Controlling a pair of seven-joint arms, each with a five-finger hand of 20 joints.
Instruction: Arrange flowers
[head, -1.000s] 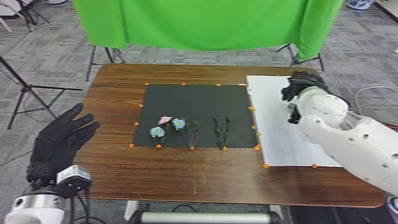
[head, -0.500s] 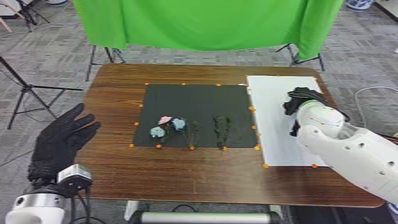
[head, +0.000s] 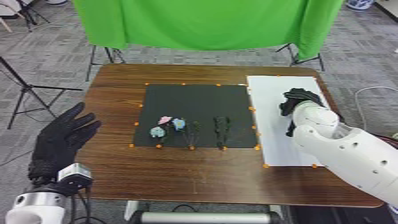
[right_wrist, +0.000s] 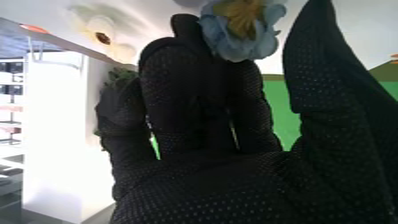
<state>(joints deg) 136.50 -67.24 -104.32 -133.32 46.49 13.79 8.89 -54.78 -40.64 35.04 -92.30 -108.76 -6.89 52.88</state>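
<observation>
Shows the right hand (right_wrist: 204, 190) with fingers extended, a blue, yellow-centred flower (right_wrist: 253, 44) at the fingertips, a cream, brown-centred flower (right_wrist: 104, 30) beyond them, greenery (right_wrist: 121, 76) beside the outermost finger, and green cloth (right_wrist: 279, 112) behind.

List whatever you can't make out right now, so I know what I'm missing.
- Blue flower: right wrist view; the frame's edge cuts off part of its bloom, and its stem can't be followed behind the glove.
- Pale shape with a dark centre: right wrist view; too blurred to confirm as a flower.
- Whatever lies beneath the right hand: head view; glove and arm cover it.
</observation>
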